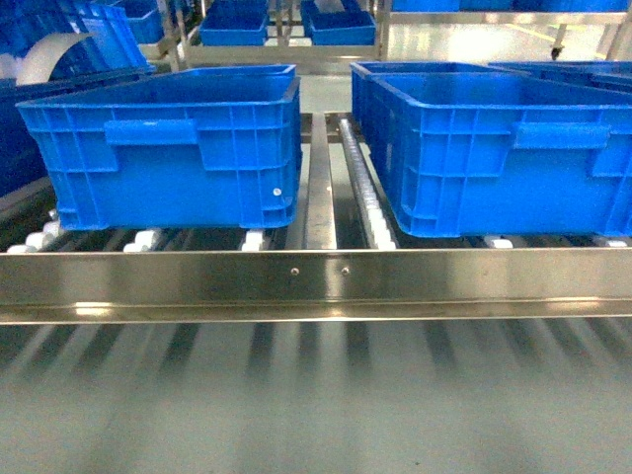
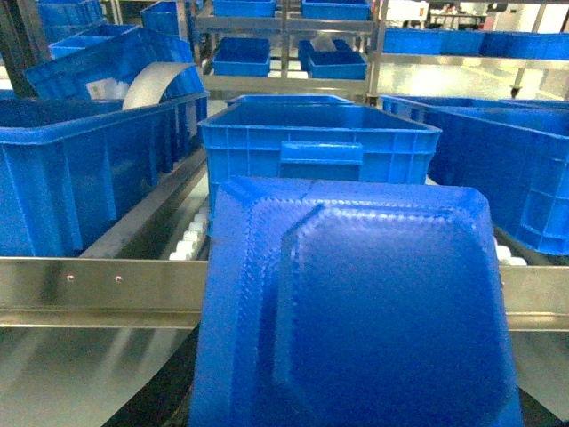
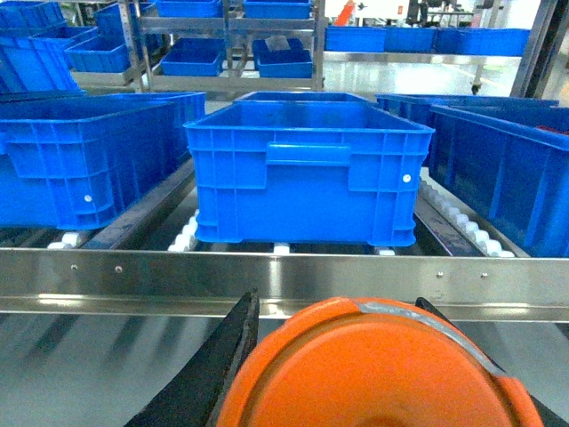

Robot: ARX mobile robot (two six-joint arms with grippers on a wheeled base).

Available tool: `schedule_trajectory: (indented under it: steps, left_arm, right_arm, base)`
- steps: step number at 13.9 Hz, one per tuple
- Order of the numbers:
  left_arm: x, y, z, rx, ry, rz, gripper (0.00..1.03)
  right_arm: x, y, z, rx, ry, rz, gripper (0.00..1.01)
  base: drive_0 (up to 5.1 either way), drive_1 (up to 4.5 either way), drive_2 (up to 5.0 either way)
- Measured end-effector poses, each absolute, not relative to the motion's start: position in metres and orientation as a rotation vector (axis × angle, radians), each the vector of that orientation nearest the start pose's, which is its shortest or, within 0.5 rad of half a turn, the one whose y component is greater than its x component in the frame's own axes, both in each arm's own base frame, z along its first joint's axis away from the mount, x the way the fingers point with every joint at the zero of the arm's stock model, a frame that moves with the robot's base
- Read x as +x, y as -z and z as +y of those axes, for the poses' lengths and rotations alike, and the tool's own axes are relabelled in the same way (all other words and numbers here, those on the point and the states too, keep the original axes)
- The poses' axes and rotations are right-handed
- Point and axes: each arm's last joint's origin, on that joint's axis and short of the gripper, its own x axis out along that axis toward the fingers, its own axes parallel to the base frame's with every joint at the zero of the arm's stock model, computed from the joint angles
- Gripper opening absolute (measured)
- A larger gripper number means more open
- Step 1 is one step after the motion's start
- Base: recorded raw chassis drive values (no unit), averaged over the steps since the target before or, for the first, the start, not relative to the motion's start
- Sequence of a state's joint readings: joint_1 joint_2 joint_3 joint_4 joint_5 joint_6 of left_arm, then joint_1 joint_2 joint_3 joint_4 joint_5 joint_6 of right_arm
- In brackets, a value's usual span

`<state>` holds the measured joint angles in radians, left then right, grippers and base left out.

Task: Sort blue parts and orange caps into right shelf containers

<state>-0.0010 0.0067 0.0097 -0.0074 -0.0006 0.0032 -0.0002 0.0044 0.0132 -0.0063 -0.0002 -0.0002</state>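
A large textured blue part (image 2: 356, 311) fills the lower left wrist view right in front of the camera and hides most of my left gripper's fingers. It hangs before the shelf rail, facing a blue crate (image 2: 316, 142). My right gripper (image 3: 338, 304) is shut on a round orange cap (image 3: 373, 374), with a black finger (image 3: 222, 356) against each side of it. The cap is mostly below the rail, in front of another blue crate (image 3: 307, 173). In the head view two shelf crates (image 1: 168, 158) (image 1: 494, 158) stand side by side, and neither gripper shows there.
A steel front rail (image 1: 316, 281) runs across the roller shelf, and a metal divider (image 1: 318, 188) separates the two crate lanes. More blue crates sit on racks behind (image 1: 237, 25). At the left a tilted crate holds a white sheet (image 2: 156, 84).
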Motion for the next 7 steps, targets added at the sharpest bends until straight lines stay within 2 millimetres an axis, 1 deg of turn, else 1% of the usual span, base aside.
schedule_trajectory:
  steps: [7]
  left_arm:
    - [0.0975,-0.1656,-0.0001,0.003,0.0,0.004,0.43]
  right_arm:
    - [0.0972,-0.167,0.0,0.0,0.0,-0.002,0.45]
  base:
    - [0.0,0.0,0.0]
